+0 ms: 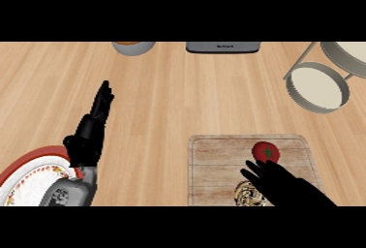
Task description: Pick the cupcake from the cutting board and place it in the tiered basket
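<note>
Head view, single frame. The right hand (286,186) came in from the lower right and lay over the cutting board (214,164), fingers spread and fairly straight, tips pointing up-left toward the near side of a red round item (267,152). That item carried a dark star-shaped mark on top and sat in the board's upper right part. By its colour and top I took it for a tomato, not the cupcake, though its shape alone did not confirm this. The fingers were near it, perhaps touching its lower edge; they were not curled round anything, so I judged the pick not yet made and the hand set for a reach.

Under the right palm a patterned, pale round thing (249,193) showed at the board's lower edge, partly hidden; it was likely the cupcake.

The left hand (97,121) stood at the view's left, open, fingers straight and pressed together, pointing up: resting, holding nothing. Just below it was a red-rimmed patterned plate (28,177) at the lower left corner.

The tiered basket (318,87) stood at the upper right, well apart from the board, two round tiers visible, both showing bare pale floors. The carry would likely run up and right.

Count: one board, one red item, one patterned item, one plate, one basket of two tiers, one bowl-like vessel (133,47) and one grey appliance (223,47) at the top edge, two hands.
</note>
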You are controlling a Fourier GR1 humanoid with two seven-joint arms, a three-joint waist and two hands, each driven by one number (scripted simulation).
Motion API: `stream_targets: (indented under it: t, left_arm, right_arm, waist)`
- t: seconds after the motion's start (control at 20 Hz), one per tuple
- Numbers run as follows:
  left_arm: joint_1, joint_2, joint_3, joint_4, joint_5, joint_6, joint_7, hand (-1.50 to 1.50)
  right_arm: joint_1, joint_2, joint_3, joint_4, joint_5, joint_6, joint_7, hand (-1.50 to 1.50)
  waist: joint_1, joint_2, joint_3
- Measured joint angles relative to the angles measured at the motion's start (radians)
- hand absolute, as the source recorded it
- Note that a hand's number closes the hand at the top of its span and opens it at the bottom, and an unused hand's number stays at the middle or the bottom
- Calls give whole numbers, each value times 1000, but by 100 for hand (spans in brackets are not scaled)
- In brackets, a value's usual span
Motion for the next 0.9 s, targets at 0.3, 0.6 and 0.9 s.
stream_targets:
  t: [0.3, 0.6, 0.9]
  left_arm:
    - [23, -31, 1, -10, -21, -12, -11, 0]
    - [24, -42, 20, -18, -43, -27, 0, 0]
    - [3, -43, 61, -6, -37, -59, -2, 0]
  right_arm:
    - [-8, 39, 16, 83, 67, -27, -36, -150]
    - [13, 70, 14, 108, 95, -43, -62, -150]
    - [13, 115, 29, 165, 134, -75, -86, -150]
  waist:
    - [0, 0, 0]
    - [-1, 0, 0]
    - [-1, 0, 0]
